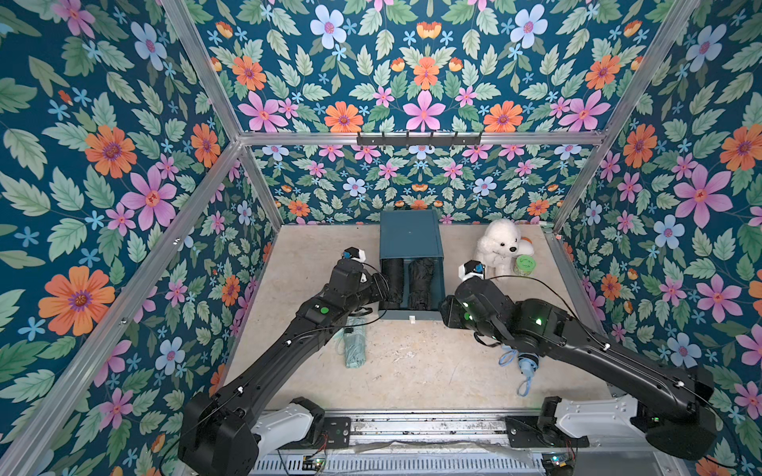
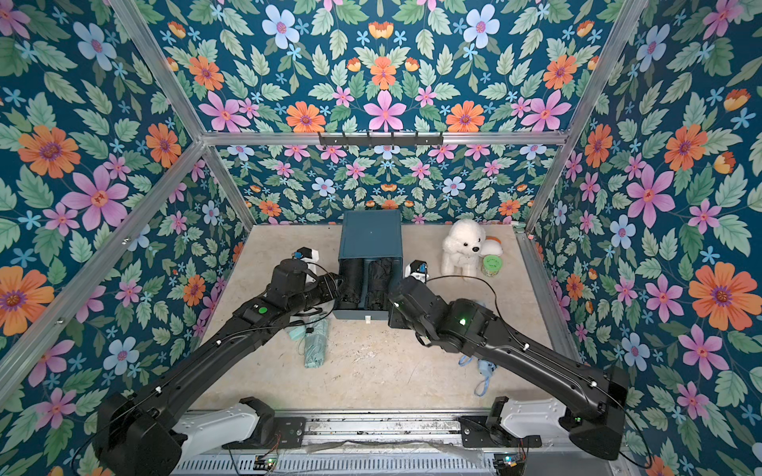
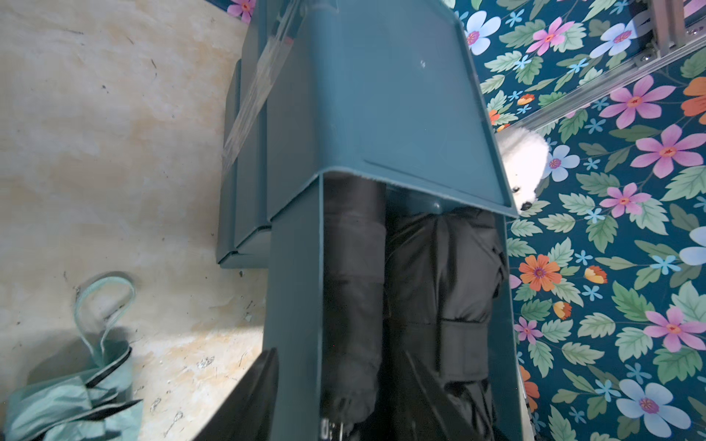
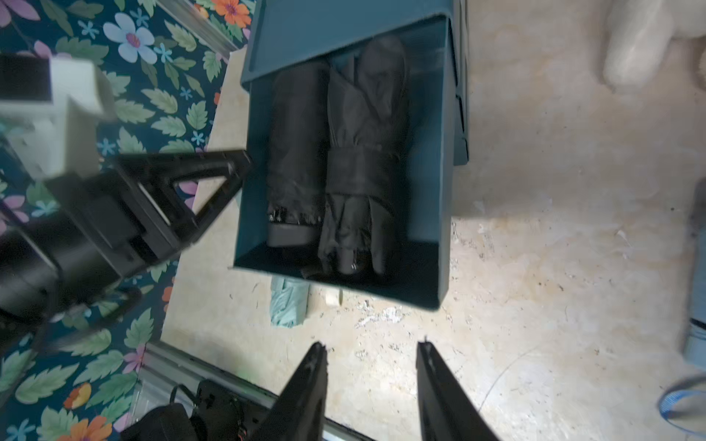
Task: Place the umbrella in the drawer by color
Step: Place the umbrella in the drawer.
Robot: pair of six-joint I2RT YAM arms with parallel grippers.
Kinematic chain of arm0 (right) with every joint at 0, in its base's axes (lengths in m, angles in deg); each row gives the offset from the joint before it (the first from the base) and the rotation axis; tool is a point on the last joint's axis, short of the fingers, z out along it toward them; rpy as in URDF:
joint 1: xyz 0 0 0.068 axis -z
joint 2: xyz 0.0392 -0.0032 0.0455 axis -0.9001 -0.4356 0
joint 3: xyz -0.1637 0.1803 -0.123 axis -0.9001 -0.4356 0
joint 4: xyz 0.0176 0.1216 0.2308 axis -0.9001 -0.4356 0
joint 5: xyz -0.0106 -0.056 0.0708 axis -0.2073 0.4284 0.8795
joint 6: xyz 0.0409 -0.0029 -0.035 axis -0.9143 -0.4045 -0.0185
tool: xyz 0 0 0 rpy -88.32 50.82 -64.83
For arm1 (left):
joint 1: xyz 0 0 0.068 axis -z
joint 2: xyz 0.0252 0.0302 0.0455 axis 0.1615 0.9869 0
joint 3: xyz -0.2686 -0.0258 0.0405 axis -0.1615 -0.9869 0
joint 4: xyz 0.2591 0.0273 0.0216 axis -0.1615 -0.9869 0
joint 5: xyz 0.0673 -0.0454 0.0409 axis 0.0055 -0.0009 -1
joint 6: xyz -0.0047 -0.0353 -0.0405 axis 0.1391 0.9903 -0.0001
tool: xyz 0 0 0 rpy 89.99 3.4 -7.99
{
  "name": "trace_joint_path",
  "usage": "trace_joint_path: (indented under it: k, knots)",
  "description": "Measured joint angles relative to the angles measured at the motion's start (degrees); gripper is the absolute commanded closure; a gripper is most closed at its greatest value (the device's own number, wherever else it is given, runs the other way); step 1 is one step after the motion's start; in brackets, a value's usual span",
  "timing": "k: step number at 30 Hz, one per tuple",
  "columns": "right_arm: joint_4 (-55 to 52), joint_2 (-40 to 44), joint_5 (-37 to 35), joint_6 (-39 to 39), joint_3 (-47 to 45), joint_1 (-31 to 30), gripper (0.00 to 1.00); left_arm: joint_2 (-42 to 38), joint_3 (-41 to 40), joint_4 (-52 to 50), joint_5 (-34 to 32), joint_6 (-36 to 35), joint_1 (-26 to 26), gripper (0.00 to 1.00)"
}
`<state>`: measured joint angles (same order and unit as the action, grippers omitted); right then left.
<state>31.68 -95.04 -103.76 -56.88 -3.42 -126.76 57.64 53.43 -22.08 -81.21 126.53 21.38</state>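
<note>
Nearest the camera, a metal rail (image 1: 412,428) carries two black robot arms that reach across a beige table (image 1: 412,383).

Four folded umbrellas are in view. Two lie loose on the table. A mint umbrella (image 1: 352,348) lies under the left arm with its far end at the drawer's front. A blue umbrella (image 1: 527,364) with a looped strap lies well to the right, partly hidden by the right arm.

The right end effector (image 4: 370,345) hangs over bare table just before the drawer, its fingers spread with nothing between them. The left end effector (image 3: 339,351) is at the drawer's left wall, also spread; it grips nothing.

The teal drawer (image 4: 445,191), the top one of a small teal cabinet (image 1: 410,235), is pulled out toward the arms. It has a small white handle (image 1: 412,318). Two black umbrellas lie in it lengthwise, side by side and touching: a smooth one (image 4: 296,152) on the left and a strapped, creased one (image 4: 363,172) on the right.

Farther back and to the right sits one white plush dog (image 1: 497,243) beside one green jar (image 1: 524,266); the lid's writing is too small to read.

Floral wallpaper covers the walls, and a black hook rack (image 1: 418,139) hangs on the back wall.
</note>
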Motion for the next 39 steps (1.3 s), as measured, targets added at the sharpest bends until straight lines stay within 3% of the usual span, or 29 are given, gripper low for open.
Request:
trace_joint_path:
  k: [5, 8, 12, 15, 25, 39]
  knots:
    - [9.0, 6.9, 0.7, -1.3, -10.2, -5.6, 0.39, 0.4, 5.1, -1.9, -2.3, -0.4, -1.5, 0.35]
    - [10.8, 7.5, -1.7, -2.2, -10.9, -6.3, 0.42, 2.3, 10.0, -2.7, -4.9, -1.4, -3.1, 0.36]
    - [11.0, 1.2, -3.9, -0.2, -0.8, -3.3, 0.79, 7.7, 15.9, -3.0, -6.2, -2.9, -5.0, 0.37]
    - [11.8, -5.9, -1.9, 2.1, 6.0, 3.2, 0.91, 12.7, 19.1, -3.1, -6.8, -3.6, -6.1, 0.35]
    - [12.6, -23.2, 7.4, 9.4, 19.6, 12.9, 0.94, 24.0, 24.1, -1.9, -4.0, -5.7, -8.7, 0.32]
    - [12.7, -24.8, 8.5, 9.6, 11.6, 18.8, 0.97, 26.0, 23.4, 0.8, -2.2, -9.3, -8.7, 0.4]
